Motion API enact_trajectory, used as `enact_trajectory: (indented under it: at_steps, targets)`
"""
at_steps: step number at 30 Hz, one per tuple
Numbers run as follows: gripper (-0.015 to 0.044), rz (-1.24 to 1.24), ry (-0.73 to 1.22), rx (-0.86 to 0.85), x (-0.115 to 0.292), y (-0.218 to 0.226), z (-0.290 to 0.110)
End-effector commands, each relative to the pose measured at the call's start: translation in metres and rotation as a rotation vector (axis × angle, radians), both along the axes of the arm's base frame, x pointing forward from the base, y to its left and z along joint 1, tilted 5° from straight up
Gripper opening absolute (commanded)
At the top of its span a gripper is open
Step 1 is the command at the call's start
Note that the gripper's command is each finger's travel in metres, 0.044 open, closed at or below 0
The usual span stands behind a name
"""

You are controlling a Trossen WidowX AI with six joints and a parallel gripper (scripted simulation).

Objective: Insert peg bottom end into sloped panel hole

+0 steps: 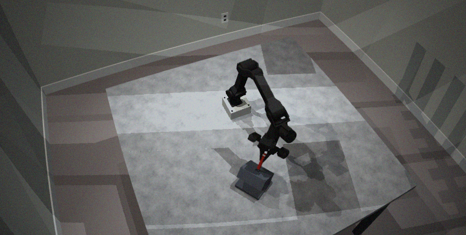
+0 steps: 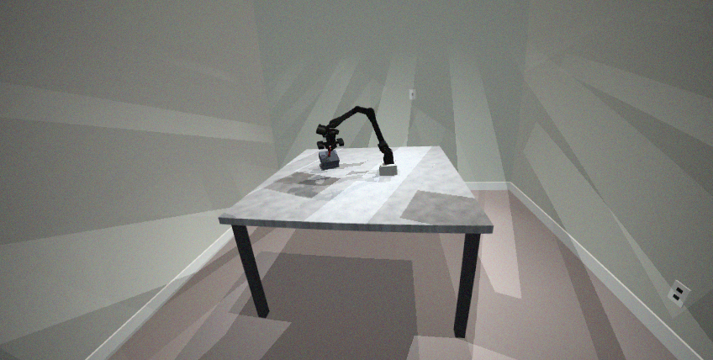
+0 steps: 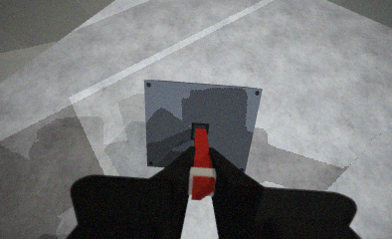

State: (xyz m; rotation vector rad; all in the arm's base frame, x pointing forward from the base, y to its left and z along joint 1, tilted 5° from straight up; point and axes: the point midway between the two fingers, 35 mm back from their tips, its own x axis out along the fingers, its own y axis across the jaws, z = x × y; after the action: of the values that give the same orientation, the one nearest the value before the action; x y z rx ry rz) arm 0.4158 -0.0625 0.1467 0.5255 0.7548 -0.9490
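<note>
My gripper [image 3: 201, 151] [image 1: 265, 154] [image 2: 330, 145] is shut on a red peg [image 3: 201, 149] [image 1: 261, 162] [image 2: 329, 151] with a white band near its top. The peg is square in section and points down at the sloped dark grey panel [image 3: 168, 107] [image 1: 251, 177] [image 2: 328, 160]. In the wrist view the peg's lower end reaches the small square hole [image 3: 199, 127] in the middle of the panel's face and covers most of it. I cannot tell how deep the tip sits in the hole. The gripper hangs just above the panel.
The panel block stands on a grey marbled table [image 1: 183, 167] [image 2: 360, 196]. The arm's white base [image 1: 236, 108] [image 2: 388, 169] stands further back on the table. The table's front corner [image 1: 413, 186] drops off to the right of the panel.
</note>
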Motion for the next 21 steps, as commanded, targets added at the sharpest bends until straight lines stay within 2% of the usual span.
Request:
enact_trajectory:
  at_steps: [1,21]
  targets:
    - [0.0000,0.002,-0.001,0.001,0.0002,0.0005,0.0005]
    - [0.0000,0.001,-0.002,0.000,0.0007,-0.0006,-0.0013]
